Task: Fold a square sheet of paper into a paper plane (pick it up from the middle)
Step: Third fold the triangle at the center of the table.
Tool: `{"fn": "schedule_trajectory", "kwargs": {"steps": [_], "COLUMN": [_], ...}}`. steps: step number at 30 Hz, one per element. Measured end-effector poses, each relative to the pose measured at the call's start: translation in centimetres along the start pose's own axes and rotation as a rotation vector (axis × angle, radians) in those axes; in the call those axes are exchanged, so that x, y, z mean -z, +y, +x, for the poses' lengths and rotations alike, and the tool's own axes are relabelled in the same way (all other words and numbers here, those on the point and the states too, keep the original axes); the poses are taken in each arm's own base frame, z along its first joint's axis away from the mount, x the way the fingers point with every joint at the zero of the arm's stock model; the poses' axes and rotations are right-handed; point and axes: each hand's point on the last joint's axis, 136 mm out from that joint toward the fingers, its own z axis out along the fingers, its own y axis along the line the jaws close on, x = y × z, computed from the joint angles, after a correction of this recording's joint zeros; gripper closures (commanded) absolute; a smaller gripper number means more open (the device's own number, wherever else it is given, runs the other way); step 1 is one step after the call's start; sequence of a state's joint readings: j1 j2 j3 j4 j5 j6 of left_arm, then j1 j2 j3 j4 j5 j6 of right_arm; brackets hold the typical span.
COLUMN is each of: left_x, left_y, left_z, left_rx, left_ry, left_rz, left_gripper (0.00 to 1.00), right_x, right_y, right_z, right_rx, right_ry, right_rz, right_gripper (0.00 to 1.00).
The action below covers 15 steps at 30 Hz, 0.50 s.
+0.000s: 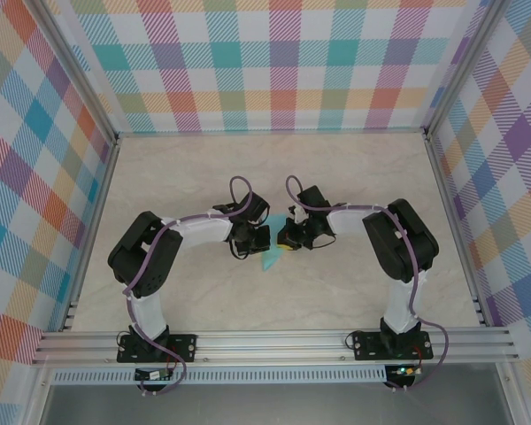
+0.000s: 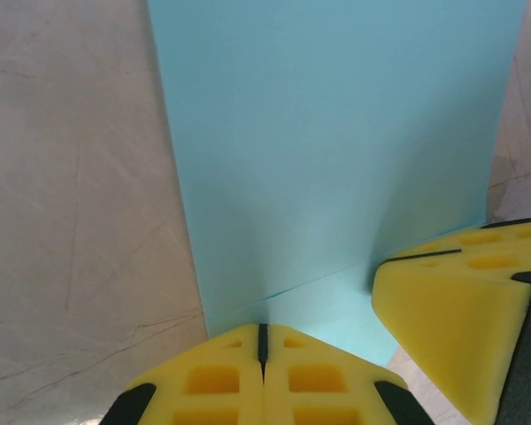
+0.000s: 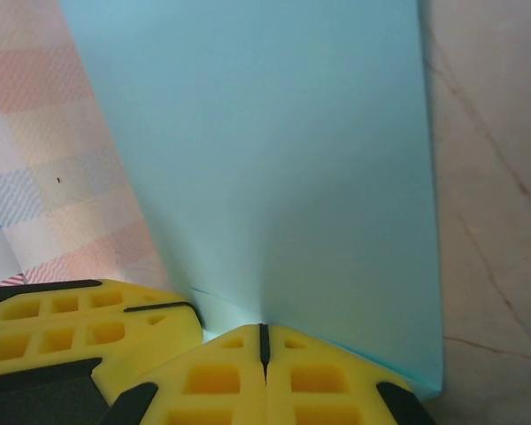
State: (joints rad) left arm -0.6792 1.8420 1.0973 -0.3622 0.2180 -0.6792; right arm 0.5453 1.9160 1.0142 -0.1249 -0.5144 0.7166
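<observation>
The left gripper has its yellow jaws pinched tight on the thin turquoise square sheet of paper, which rises straight ahead of them. Just beside it, the right gripper pinches the same edge. I'd move both together, level, so the crease runs true.

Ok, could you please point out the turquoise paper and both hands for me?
turquoise paper (image 2: 336,159): left wrist view, flat middle.
left hand (image 2: 263,335): left wrist view, closed fingertips.
right hand (image 3: 264,332): right wrist view, closed fingertips.
</observation>
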Motion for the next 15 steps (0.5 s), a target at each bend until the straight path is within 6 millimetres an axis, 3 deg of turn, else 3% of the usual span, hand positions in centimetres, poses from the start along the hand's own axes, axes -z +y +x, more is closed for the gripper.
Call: {"fn": "schedule_trajectory", "kwargs": {"steps": [8, 15], "left_x": [1.9, 1.5], "left_y": [-2.8, -3.6], "left_z": [0.5, 1.7], "left_rx": [-0.017, -0.014], "left_ry": [-0.024, -0.006], "left_rz": [0.156, 0.198], "left_gripper": [1.00, 1.00], "right_x": [0.0, -0.1], "right_y": [0.0, 0.0], "right_z": [0.0, 0.1], "right_rx": [0.001, 0.002], "right_ry": [-0.003, -0.002], "right_rz": [0.004, 0.006], "right_gripper": [1.00, 1.00]}}
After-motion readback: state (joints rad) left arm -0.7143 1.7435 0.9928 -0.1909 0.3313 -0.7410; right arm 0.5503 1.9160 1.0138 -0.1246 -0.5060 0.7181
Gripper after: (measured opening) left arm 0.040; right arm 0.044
